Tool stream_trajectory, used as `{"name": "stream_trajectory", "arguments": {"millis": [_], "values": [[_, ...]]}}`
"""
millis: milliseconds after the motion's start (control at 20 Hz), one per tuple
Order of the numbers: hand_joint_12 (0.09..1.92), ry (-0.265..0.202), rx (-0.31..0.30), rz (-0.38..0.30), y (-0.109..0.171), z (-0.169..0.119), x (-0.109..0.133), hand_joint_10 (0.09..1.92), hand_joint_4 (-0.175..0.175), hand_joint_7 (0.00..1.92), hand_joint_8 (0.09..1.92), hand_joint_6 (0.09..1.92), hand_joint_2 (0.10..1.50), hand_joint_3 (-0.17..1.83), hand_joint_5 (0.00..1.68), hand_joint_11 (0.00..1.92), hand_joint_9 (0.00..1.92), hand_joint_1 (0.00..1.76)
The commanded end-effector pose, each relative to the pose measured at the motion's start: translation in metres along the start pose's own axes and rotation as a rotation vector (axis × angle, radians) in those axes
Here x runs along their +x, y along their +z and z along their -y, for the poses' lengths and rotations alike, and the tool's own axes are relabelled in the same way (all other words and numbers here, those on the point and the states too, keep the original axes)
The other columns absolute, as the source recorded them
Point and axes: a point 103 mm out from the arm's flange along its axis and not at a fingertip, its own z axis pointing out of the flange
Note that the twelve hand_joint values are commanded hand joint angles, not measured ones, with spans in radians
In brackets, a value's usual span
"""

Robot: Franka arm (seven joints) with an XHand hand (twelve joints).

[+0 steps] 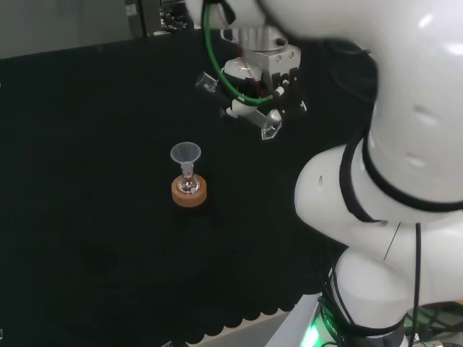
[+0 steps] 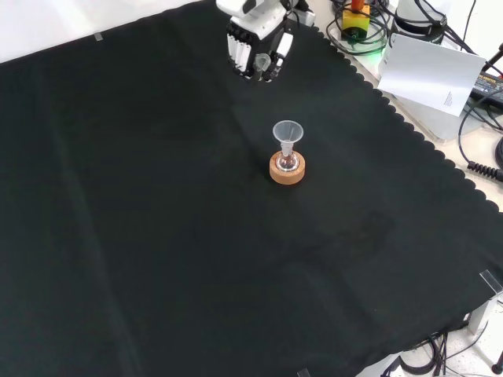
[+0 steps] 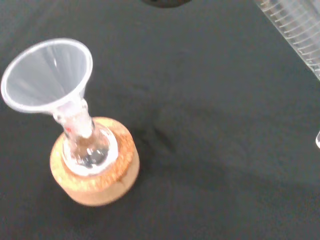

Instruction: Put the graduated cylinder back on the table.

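- The hand (image 1: 264,87) is up in the air above the black cloth (image 1: 87,130). In the head view it hangs just left of the big white arm (image 1: 405,144).
- Its fingers are curled round the graduated cylinder (image 1: 269,129), so the hand is gripping it.
- The cylinder is clear glass and lies tilted in the hand (not standing up). In the head view one end pokes out to the upper left and the other end pokes out low on the right.
- The cylinder is not touching the cloth. It is held up in the air.
- In the wrist view a bit of the cylinder shows, with thin lines marked along its side.
- In the front view the hand is at the far edge of the cloth, and the clear cylinder shows between its black fingers (image 2: 271,67).
- A small clear flask (image 1: 189,183) sits on a cork ring (image 1: 189,193) near the middle of the cloth.
- A clear funnel (image 1: 185,155) stands in the neck of the flask, wide end up.
- In the front view the flask and funnel are nearer than the hand and a little to its right, well apart from it.
- A green cable (image 1: 217,69) runs along by the hand in the head view.
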Motion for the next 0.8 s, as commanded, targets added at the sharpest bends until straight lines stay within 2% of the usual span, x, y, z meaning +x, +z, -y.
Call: {"name": "stream_trajectory", "arguments": {"millis": [50, 400, 800], "values": [[0.73, -0.06, -0.153, -0.246, 0.008, -0.064, -0.036, 0.09, -0.175, 1.03, 0.96, 0.97, 1.1, 0.0, 1.0, 1.25, 1.44, 1.26], [0.74, -0.091, -0.223, -0.332, 0.014, -0.107, -0.05, 0.09, -0.175, 1.03, 0.96, 0.97, 1.1, 0.0, 1.0, 1.25, 1.44, 1.26], [0.74, -0.113, -0.3, -0.407, 0.023, -0.139, -0.056, 0.09, -0.175, 1.02, 0.96, 0.98, 1.1, 0.0, 1.0, 1.25, 1.43, 1.26]]}}
